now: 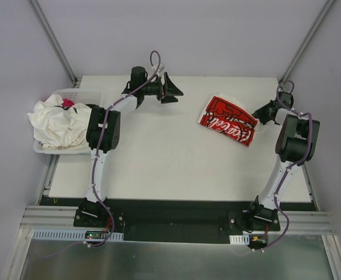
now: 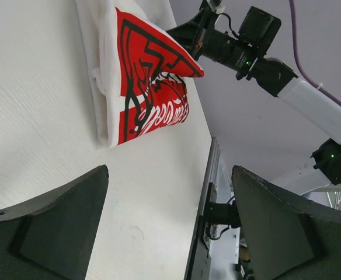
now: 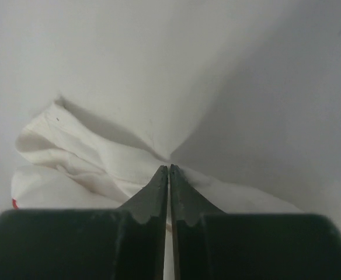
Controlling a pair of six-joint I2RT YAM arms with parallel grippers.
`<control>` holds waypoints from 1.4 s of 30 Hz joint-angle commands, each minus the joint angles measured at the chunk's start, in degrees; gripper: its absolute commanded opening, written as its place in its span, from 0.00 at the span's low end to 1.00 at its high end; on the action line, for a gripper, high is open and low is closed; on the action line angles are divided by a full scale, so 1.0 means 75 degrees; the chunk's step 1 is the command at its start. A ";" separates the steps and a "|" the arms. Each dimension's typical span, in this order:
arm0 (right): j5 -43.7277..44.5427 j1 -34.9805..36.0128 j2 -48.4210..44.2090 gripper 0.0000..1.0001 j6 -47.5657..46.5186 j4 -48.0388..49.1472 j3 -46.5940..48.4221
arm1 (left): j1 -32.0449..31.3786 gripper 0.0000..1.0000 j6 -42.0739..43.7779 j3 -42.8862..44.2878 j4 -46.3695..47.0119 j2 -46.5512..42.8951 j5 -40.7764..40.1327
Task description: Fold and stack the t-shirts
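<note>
A folded white t-shirt with a red printed front (image 1: 229, 119) lies on the table at the back right. My right gripper (image 1: 257, 114) is at its right edge, shut on a pinch of its white fabric (image 3: 89, 157); the cloth draws up into the closed tips (image 3: 169, 170). In the left wrist view the same shirt (image 2: 147, 87) lies ahead with the right gripper at its far corner. My left gripper (image 1: 173, 90) hovers open over the back middle of the table, nothing between its fingers (image 2: 170, 175). More off-white t-shirts (image 1: 56, 125) are heaped in the basket at the left.
The white plastic basket (image 1: 80, 93) stands off the table's left edge beside the left arm's elbow, with something pink (image 1: 68, 103) showing in it. Grey walls and two slanted frame bars close in the back. The table's right edge (image 2: 208, 175) runs near the shirt.
</note>
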 commanded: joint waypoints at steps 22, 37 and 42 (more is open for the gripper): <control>-0.0490 0.3338 -0.2396 0.08 0.0107 -0.0382 -0.2722 | 0.0559 0.86 -0.0718 -0.1160 0.1804 -0.1300 0.0412; -0.0337 0.2823 -0.3299 0.27 -0.0819 -0.1880 -0.1318 | 0.0454 0.86 -0.0907 -0.2154 0.2437 -0.1861 0.0213; -0.0431 0.3373 -0.3766 0.34 -0.0736 -0.2115 -0.1515 | 0.0196 0.86 -0.0649 -0.2776 0.2438 -0.2248 0.0131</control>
